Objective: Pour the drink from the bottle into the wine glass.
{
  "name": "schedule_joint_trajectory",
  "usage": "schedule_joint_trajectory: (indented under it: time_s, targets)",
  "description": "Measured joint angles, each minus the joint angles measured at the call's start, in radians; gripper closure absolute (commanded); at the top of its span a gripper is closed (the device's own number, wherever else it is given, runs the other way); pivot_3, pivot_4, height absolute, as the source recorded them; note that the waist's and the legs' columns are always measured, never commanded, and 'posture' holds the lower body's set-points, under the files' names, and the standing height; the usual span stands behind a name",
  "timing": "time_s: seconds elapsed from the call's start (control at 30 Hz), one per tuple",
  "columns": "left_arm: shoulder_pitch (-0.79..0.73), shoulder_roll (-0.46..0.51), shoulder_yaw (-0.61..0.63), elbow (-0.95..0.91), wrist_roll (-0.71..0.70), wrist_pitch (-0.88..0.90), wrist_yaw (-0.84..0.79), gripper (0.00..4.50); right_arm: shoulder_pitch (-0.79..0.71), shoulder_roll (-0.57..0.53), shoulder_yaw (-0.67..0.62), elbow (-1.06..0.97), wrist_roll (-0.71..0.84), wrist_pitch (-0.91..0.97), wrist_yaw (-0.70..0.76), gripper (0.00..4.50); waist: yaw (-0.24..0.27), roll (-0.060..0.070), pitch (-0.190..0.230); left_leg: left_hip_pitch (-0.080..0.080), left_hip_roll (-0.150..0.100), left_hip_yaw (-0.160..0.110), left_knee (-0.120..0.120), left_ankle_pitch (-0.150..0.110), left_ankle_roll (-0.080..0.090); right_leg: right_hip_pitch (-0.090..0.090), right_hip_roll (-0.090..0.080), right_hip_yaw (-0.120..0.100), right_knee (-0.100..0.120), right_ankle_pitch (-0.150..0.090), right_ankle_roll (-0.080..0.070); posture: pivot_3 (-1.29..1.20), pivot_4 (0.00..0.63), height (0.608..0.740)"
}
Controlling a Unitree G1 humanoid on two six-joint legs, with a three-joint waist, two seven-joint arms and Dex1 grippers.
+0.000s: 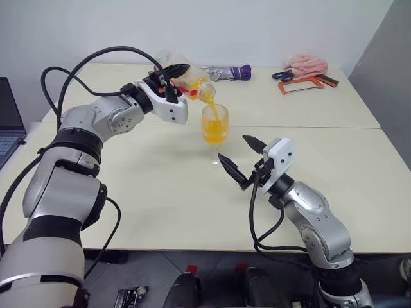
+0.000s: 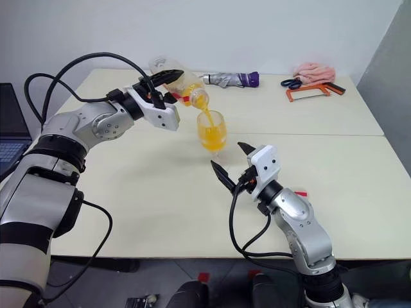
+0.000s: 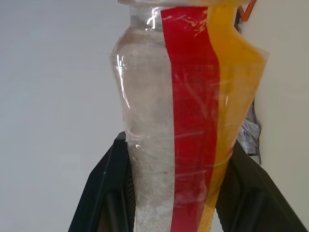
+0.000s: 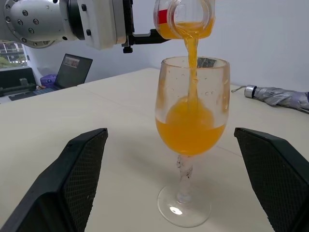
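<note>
My left gripper (image 1: 174, 82) is shut on the clear bottle (image 1: 194, 83) with the red label strip (image 3: 190, 121). The bottle is tilted mouth-down over the wine glass (image 1: 214, 125). A thin stream of the orange drink (image 4: 191, 58) runs from the bottle's mouth into the bowl. The glass stands upright on the table, its bowl about half full of orange liquid (image 4: 190, 128). My right gripper (image 1: 232, 145) is open just in front of the glass near its stem, and its two black fingers (image 4: 72, 179) stand apart on either side without touching it.
Along the far edge of the cream table (image 1: 154, 192) lie a folded umbrella (image 1: 228, 72), a pink cloth (image 1: 307, 63), scissors (image 1: 282, 75) and an orange-framed saw (image 1: 308, 82). A laptop (image 1: 8, 122) sits at the far left.
</note>
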Motion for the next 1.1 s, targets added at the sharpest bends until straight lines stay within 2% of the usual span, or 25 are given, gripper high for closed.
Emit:
schedule_joint_trajectory:
  time_s: [0.8, 0.97, 1.1]
  targets:
    - [-0.008, -0.001, -0.012, 0.003, 0.008, 0.0, -0.002, 2.81, 0.006, 0.0, 0.001, -0.001, 0.001, 0.002, 0.001, 0.0, 0.0, 0.0, 0.0, -0.001, 0.0, 0.0, 0.004, -0.002, 0.003, 0.0, 0.0, 0.0, 0.002, 0.0, 0.0, 0.0, 0.15, 0.74]
    - [-0.008, -0.023, 0.005, 0.013, -0.049, 0.003, -0.056, 2.81, 0.006, 0.0, 0.003, -0.001, 0.0, 0.002, 0.001, 0.0, 0.0, 0.0, 0.0, -0.001, 0.0, 0.0, 0.004, -0.002, 0.003, 0.0, 0.0, 0.0, 0.002, 0.0, 0.0, 0.0, 0.15, 0.74]
    - [0.002, -0.054, 0.055, 0.014, -0.154, 0.015, -0.155, 2.81, 0.006, 0.0, 0.004, -0.001, 0.0, 0.002, 0.001, 0.0, -0.001, 0.0, 0.0, -0.001, 0.0, 0.0, 0.004, -0.002, 0.003, 0.0, 0.0, 0.0, 0.002, 0.0, 0.0, 0.0, 0.15, 0.74]
